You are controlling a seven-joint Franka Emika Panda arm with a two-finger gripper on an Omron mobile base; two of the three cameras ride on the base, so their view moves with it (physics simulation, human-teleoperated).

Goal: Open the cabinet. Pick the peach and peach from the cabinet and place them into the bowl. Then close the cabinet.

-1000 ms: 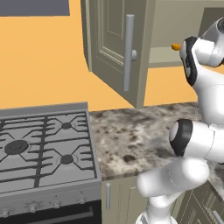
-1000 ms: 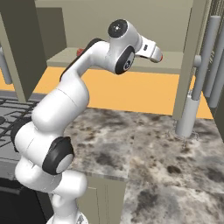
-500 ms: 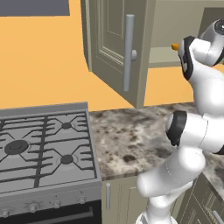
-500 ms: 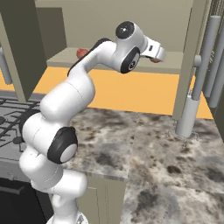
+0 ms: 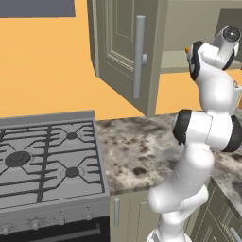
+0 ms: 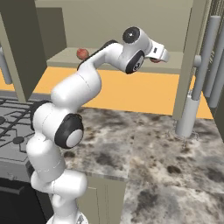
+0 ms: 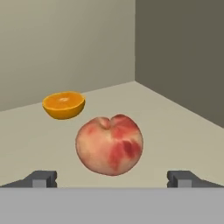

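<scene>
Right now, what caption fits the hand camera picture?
Open gripper lined up on a pink peach on the cabinet shelf, orange half behind.

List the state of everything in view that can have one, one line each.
cabinet: left door swung open.
reddish-pink peach: on the cabinet floor, between the jaws, not gripped.
orange half: cut side up, behind that peach.
second fruit: resting on the cabinet floor, far left.
gripper: jaws open.

I count three fruits on my cabinet shelf: two pinkish peaches, one orange half.
</scene>
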